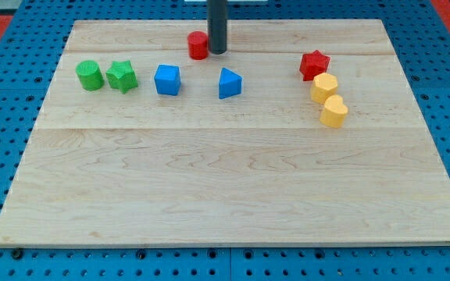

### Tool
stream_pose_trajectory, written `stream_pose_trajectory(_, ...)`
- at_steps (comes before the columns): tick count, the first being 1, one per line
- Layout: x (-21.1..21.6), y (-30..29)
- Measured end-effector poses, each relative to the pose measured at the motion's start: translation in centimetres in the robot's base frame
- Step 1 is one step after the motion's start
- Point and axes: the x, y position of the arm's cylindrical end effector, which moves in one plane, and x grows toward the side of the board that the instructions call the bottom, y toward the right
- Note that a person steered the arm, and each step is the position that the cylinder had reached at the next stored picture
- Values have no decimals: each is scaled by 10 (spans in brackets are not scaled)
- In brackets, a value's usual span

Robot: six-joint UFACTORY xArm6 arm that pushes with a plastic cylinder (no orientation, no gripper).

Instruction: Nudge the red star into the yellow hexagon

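Note:
The red star (pixel 314 64) lies at the upper right of the wooden board (pixel 233 187). The yellow hexagon (pixel 324 88) sits just below and right of it, touching or nearly touching it. A yellow heart-like block (pixel 334 112) lies right under the hexagon. My tip (pixel 218 51) is at the view's top centre, right beside a red cylinder (pixel 198 45) on its right side, far to the left of the red star.
A green cylinder (pixel 89 76) and a green star (pixel 122 76) lie at the upper left. A blue cube-like block (pixel 167 80) and a blue wedge-shaped block (pixel 229 83) lie between them and the centre. Blue pegboard (pixel 6 94) surrounds the board.

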Motion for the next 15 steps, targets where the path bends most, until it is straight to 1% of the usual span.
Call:
stream_pose_trajectory(1, 6, 89)
stream_pose_trajectory(2, -26, 122)
stream_pose_trajectory(3, -29, 152)
stream_pose_trajectory(4, -9, 167)
stream_pose_trajectory(5, 24, 158)
stream_pose_trajectory(6, 33, 104)
stream_pose_trajectory(7, 33, 68)
stream_pose_trajectory(9, 28, 99)
stream_pose_trajectory(10, 25, 100)
stream_pose_trajectory(11, -10, 177)
stream_pose_trajectory(12, 75, 264)
stream_pose_trajectory(13, 119, 274)
stream_pose_trajectory(14, 182, 273)
stream_pose_trajectory(15, 179, 218)
